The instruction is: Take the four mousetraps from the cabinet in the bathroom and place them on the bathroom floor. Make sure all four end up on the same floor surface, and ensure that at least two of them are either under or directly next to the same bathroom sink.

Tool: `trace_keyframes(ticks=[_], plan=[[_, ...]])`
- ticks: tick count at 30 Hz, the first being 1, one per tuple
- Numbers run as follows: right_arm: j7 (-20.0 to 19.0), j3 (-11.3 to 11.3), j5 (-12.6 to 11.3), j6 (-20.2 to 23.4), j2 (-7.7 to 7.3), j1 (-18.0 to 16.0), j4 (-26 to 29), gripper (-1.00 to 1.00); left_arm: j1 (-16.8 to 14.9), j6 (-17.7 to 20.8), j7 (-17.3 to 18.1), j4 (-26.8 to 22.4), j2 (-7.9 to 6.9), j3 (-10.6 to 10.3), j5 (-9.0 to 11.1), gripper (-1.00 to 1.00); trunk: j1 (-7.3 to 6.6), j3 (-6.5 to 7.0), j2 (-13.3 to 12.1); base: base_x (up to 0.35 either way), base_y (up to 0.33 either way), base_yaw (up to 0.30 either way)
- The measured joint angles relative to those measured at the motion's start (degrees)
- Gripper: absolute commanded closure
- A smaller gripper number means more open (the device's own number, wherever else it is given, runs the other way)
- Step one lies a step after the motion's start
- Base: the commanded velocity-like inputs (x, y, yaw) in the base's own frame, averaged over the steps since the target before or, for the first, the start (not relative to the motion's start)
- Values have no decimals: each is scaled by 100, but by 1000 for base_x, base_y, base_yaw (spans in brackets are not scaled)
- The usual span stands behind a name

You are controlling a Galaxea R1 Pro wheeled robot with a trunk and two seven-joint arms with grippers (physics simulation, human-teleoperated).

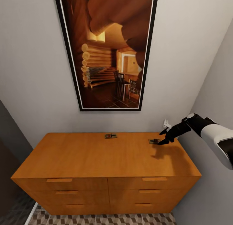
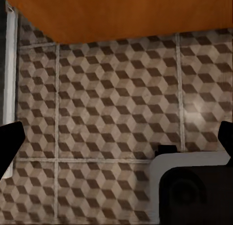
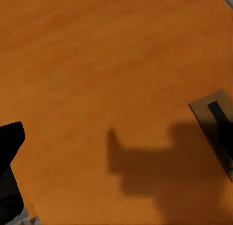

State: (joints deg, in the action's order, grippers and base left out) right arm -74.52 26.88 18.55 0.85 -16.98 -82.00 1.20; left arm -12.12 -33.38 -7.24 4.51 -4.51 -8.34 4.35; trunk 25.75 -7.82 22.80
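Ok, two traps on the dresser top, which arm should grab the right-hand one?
Right. The right gripper hovers at the mousetrap near the cabinet's right rear corner, jaws apparently open. The left wrist view looks down at the bathroom floor, so that arm hangs low.

Right arm reaching in from the right, white forearm, black wrist, right pincer (image 1: 164, 136) angled downward, fingers parted, left pincer (image 2: 116, 137) fingers spread wide
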Motion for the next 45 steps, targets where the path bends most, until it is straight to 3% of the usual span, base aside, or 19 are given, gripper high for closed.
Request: trace_keyframes(ticks=[10,12,21,23,26,36,45], plan=[[64,-15,-8,-36,-9,3,5,-100,621,224,10,2,-292,-1,-1,-100,0,0,0,0,0,0],[90,-11,-8,-119,-83,3,10,-100,776,232,11,2,-335,0,0,-100,0,0,0,0,0,0],[100,-14,-4,-246,-261,4,13,-100,869,237,11,1,-358,-3,-3,-100,0,0,0,0,0,0],[100,0,-6,-307,-400,4,9,-100,885,237,16,1,-359,-3,-3,-100,0,0,0,0,0,0],[117,-8,-8,-418,-473,4,7,-100,895,241,18,1,-358,-3,-3,-100,0,0,0,0,0,0],[300,-7,-20,-480,-497,4,7,-100,906,245,20,-1,-352,-4,-3,-100,-1,0,1,13,0,0],[324,-2,-30,-487,-482,4,5,-100,907,246,18,-7,-351,-4,-3,-100,-1,0,0,223,0,0]])
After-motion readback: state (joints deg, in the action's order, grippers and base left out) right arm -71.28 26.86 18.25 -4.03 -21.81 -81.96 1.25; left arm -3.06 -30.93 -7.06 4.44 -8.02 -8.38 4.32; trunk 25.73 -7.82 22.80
